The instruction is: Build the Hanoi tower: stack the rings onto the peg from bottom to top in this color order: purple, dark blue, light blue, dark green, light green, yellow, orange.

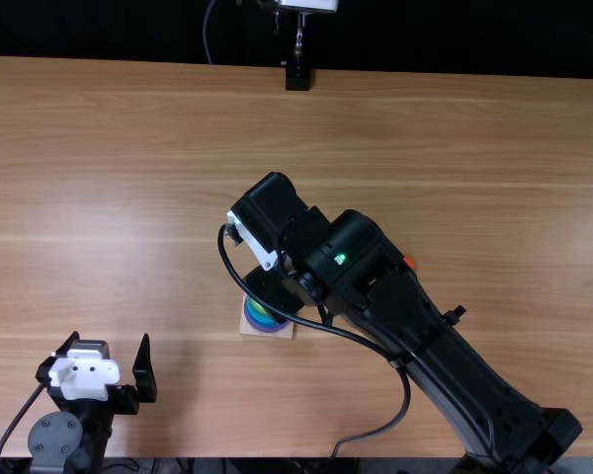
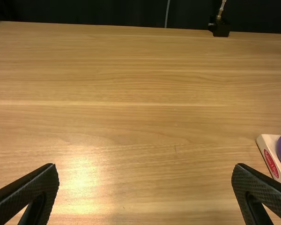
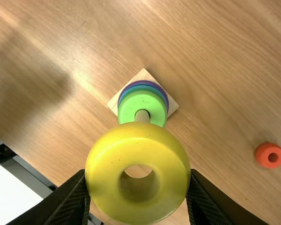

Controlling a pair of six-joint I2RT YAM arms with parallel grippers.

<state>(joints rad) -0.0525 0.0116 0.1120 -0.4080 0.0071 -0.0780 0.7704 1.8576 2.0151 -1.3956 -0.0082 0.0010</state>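
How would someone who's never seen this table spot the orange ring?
On the light brown table, find the square wooden base with the peg. Right of it in the top view, a small red-orange ring lies flat on the wood. It lies alone, whereas the larger light green ring is on the peg and the yellow ring is in the right end effector.

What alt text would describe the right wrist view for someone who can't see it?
A yellow ring is held in a black pincer; beyond it, a square wooden base with a peg carries a purple ring, blue rings and, uppermost, a light green ring. An orange ring lies apart on the brown wooden table.
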